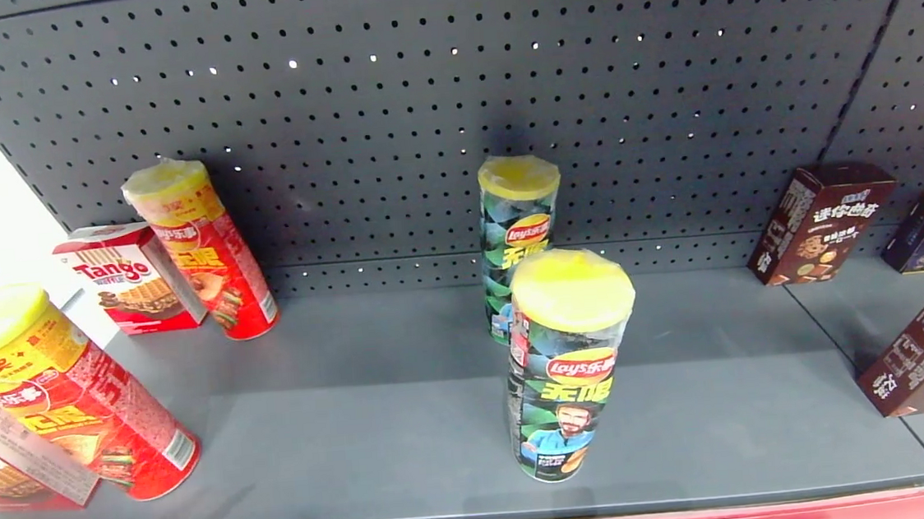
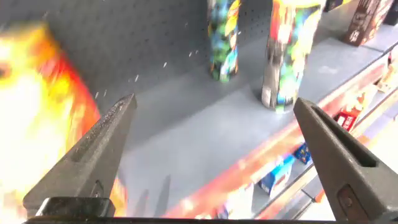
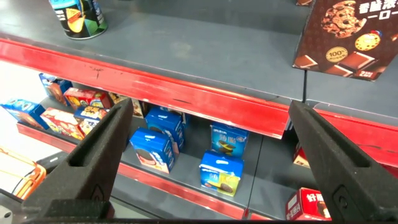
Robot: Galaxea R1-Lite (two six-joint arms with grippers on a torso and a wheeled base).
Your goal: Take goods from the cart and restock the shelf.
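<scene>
The left pincer (image 2: 214,102) is gaping wide and empty, and the right pincer (image 3: 211,104) is too. On the shelf (image 1: 359,416), the front green can (image 1: 571,366) is standing upright, yellow-lidded, its twin (image 1: 520,238) at 12 o'clock. Red cans (image 1: 202,251) are sitting at 9, brown boxes (image 1: 822,223) at 3.

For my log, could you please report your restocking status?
Left end effector, right end effector open, empty. Front green can, rear green can upright on shelf. No obstruction.
</scene>
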